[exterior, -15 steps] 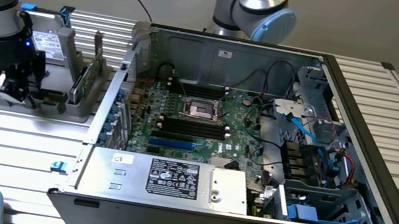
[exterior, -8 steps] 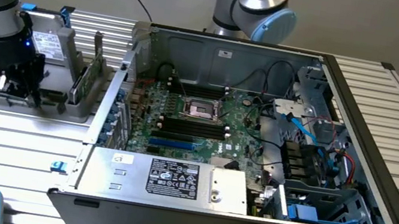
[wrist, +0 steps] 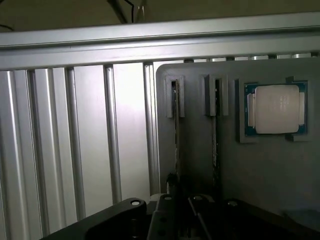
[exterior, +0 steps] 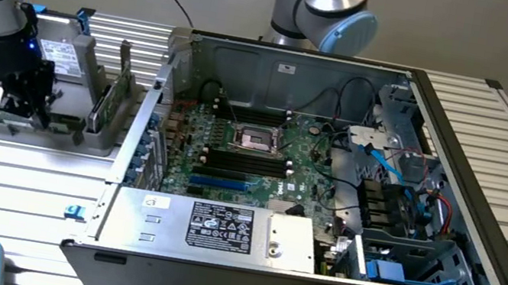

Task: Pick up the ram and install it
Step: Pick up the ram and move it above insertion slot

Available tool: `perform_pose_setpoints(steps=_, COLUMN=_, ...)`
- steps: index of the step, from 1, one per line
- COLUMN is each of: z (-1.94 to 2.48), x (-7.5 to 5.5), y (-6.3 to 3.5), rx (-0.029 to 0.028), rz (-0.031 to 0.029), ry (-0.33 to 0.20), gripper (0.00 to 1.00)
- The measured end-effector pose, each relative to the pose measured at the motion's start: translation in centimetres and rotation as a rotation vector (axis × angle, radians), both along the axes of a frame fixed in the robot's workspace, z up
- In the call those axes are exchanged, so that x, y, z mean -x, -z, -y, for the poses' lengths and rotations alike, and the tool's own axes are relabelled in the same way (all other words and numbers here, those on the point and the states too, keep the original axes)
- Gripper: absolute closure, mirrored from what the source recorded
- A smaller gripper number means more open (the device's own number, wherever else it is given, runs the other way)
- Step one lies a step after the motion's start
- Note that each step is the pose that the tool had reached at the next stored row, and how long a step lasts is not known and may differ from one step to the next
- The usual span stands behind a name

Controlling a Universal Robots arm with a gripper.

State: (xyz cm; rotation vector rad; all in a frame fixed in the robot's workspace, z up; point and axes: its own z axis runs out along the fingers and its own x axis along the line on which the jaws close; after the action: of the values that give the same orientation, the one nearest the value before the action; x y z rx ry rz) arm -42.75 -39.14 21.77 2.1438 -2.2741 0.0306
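Observation:
The ram point(wrist: 176, 140) stands on edge in a slot of the grey holder point(wrist: 265, 175), seen as a thin dark strip in the wrist view. My gripper point(wrist: 176, 202) sits over its middle with the fingers drawn together on its edge. A second stick point(wrist: 215, 140) stands in the neighbouring slot. In the exterior view my gripper point(exterior: 20, 110) is low over the holder point(exterior: 48, 135) at the exterior view's left, beside the open computer case. The motherboard's dark memory slots point(exterior: 245, 163) lie in the middle of the case.
A square silver processor point(wrist: 276, 109) rests in a holder pocket beside the sticks. A green board point(exterior: 102, 108) and a grey drive point(exterior: 70, 59) stand upright in the holder. The case's power supply point(exterior: 209, 228), cables and drive cage point(exterior: 403, 175) crowd its front and right. A second arm point(exterior: 323, 7) stands behind.

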Motion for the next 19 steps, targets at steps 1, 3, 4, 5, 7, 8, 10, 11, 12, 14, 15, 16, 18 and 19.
perform_pose_setpoints(steps=1, z=0.0, x=0.0, y=-0.46, rx=-0.0001, rz=0.0002, ry=-0.001, gripper=0.86)
perform_pose_setpoints(steps=3, z=0.0, x=0.0, y=-1.36, rx=0.0, rz=0.0, ry=-0.002, gripper=0.86)
perform_pose_setpoints(steps=4, z=0.0, x=0.0, y=-1.81, rx=-0.0002, rz=0.0002, ry=-0.003, gripper=0.86)
perform_pose_setpoints(steps=5, z=0.0, x=0.0, y=-2.26, rx=-0.0002, rz=0.0002, ry=-0.005, gripper=0.86)
perform_pose_setpoints(steps=7, z=0.0, x=0.0, y=-3.16, rx=-0.0001, rz=0.0001, ry=-0.008, gripper=0.86)
perform_pose_setpoints(steps=8, z=0.0, x=0.0, y=-3.61, rx=0.0, rz=0.0001, ry=-0.01, gripper=0.86)
perform_pose_setpoints(steps=10, z=0.0, x=0.0, y=-4.55, rx=-0.0001, rz=0.0002, ry=-0.015, gripper=0.86)
perform_pose_setpoints(steps=11, z=0.0, x=0.0, y=-5.0, rx=-0.0001, rz=0.0, ry=-0.019, gripper=0.86)
perform_pose_setpoints(steps=12, z=0.0, x=0.0, y=-5.44, rx=-0.0001, rz=0.0002, ry=-0.025, gripper=0.86)
perform_pose_setpoints(steps=14, z=0.0, x=0.0, y=-6.37, rx=0.0, rz=0.0, ry=-0.037, gripper=0.86)
perform_pose_setpoints(steps=15, z=0.0, x=0.0, y=-6.78, rx=-0.0001, rz=0.0001, ry=-0.043, gripper=0.86)
perform_pose_setpoints(steps=16, z=0.0, x=0.0, y=-7.2, rx=-0.0001, rz=0.0001, ry=-0.048, gripper=0.86)
perform_pose_setpoints(steps=18, z=0.0, x=0.0, y=-8.09, rx=-0.0001, rz=0.0001, ry=-0.058, gripper=0.86)
perform_pose_setpoints(steps=19, z=0.0, x=0.0, y=-8.51, rx=-0.0001, rz=0.0, ry=-0.062, gripper=0.86)
